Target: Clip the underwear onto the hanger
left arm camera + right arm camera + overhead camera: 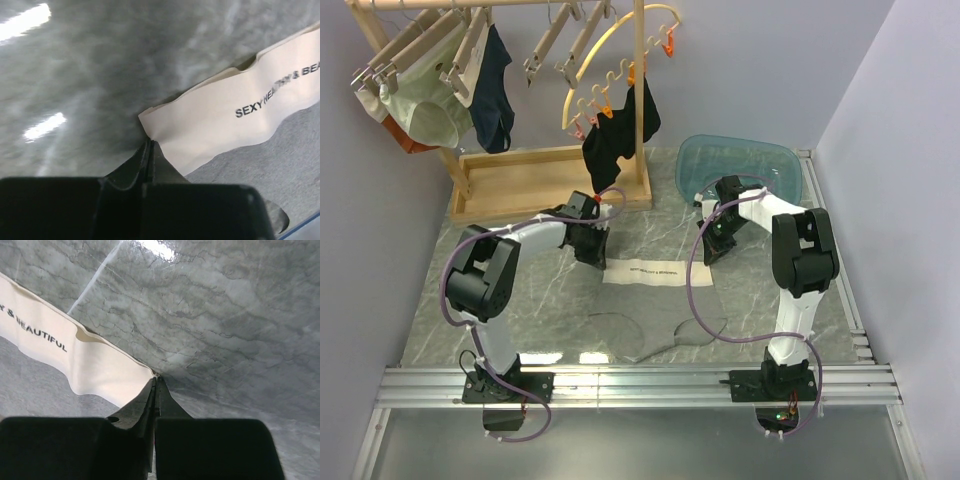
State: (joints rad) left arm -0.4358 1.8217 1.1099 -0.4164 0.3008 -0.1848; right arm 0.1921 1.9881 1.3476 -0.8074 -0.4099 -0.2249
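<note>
The underwear [655, 318] lies flat on the marble table, its grey body toward the near edge and its cream printed waistband [645, 272] away from me. My left gripper [597, 262] is shut on the waistband's left corner [150, 131], fingertips pinched together [150, 143]. On the right corner [142, 375] my right gripper [708, 258] is shut the same way [156, 378]. The band [230, 117] [95, 362] runs between the two. Empty light wooden clip hangers [555, 45] hang from the rack rail at the back, far from both grippers.
A wooden rack [535, 180] stands at the back left, holding pale green briefs [430, 112] and navy briefs [495, 95]. A yellow curved hanger [610, 50] carries a black garment [618, 140]. A clear blue tub [740, 165] sits back right.
</note>
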